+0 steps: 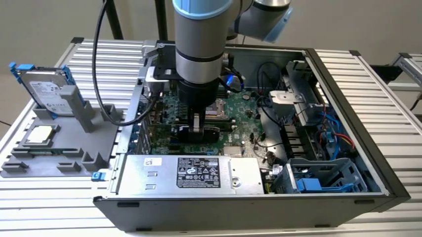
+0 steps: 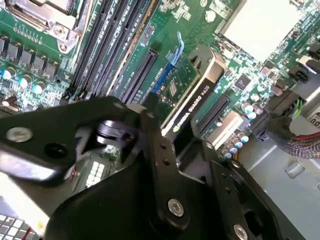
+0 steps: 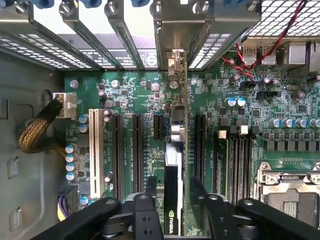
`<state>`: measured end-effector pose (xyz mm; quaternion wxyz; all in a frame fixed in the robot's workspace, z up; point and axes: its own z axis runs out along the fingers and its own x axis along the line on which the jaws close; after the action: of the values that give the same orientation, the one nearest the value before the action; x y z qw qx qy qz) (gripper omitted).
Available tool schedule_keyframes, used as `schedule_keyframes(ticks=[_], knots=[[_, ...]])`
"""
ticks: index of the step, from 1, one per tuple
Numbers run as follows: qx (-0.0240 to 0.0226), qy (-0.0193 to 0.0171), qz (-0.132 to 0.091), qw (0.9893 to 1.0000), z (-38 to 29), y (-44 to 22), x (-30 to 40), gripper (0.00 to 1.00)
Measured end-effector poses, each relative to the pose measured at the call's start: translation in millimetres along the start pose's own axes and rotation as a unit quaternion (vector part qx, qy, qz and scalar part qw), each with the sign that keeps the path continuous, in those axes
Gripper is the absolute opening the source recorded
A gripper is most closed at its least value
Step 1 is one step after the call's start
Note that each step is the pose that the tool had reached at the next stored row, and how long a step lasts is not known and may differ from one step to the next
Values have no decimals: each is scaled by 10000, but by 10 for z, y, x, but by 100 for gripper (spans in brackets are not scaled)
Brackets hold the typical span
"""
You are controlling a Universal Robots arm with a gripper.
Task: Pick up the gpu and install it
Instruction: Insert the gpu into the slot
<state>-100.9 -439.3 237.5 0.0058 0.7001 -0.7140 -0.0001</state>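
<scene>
The gpu stands on edge in a motherboard slot, and its silver bracket lines up with a rear opening of the case. Its black shroud faces the second wrist view. My gripper straddles the card's top edge and is open, with a narrow strip of board showing between each finger and the card. In the exterior view the gripper reaches down into the open computer case, directly over the gpu.
A power supply lies along the case's near side and a drive cage stands at the near right. The processor socket and memory slots are both on the same side of the card. Outside the case, a grey fixture holds a hard drive and a chip.
</scene>
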Motion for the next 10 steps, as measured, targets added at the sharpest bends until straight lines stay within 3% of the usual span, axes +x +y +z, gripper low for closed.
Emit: schedule_keyframes(ticks=[10], knots=[[-1,1,1,10000,-19,1,0,100]])
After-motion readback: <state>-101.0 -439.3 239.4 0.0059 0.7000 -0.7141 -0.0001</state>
